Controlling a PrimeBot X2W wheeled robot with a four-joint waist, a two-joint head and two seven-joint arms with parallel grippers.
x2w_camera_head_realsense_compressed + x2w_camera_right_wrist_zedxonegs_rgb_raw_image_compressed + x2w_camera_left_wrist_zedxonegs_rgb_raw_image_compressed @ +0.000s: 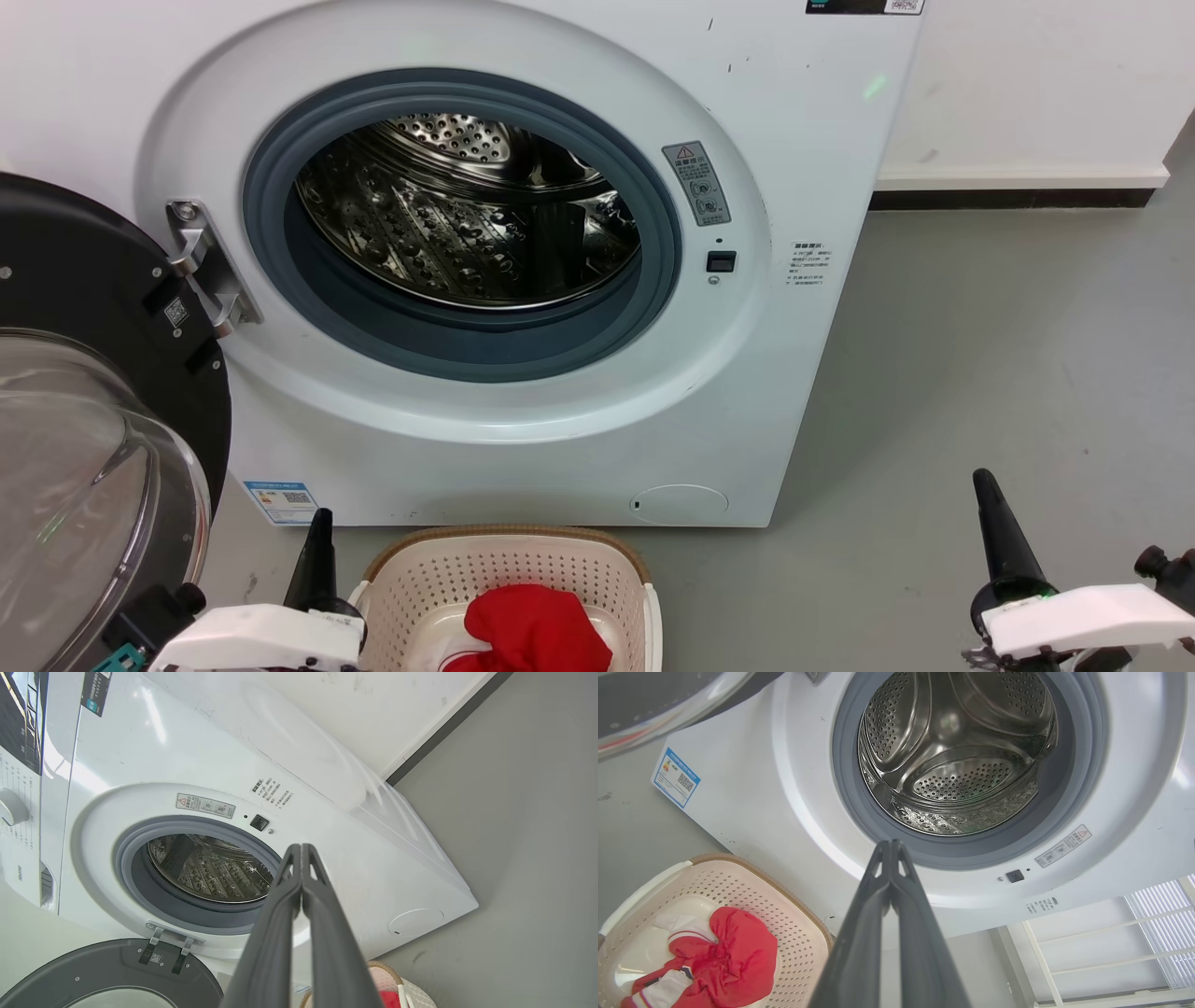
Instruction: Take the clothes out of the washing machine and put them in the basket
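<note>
The white washing machine [523, 280] stands in front of me with its round glass door [84, 448] swung open to the left. Its steel drum [467, 210] shows bare metal, no fabric in it; the left wrist view looks into the same drum [957, 751]. On the floor before it sits the cream basket [509, 569] with red and white clothes [537, 630] lying inside, seen too in the left wrist view as clothes [719, 952] in the basket [794, 914]. My left gripper [322, 523] is shut beside the basket's left rim. My right gripper [985, 485] is shut over bare floor.
Grey floor [1008, 355] spreads to the right of the machine up to a white wall with a dark skirting [1008, 198]. The open door takes up the space at the left. A white barred frame [1111, 947] shows in the left wrist view.
</note>
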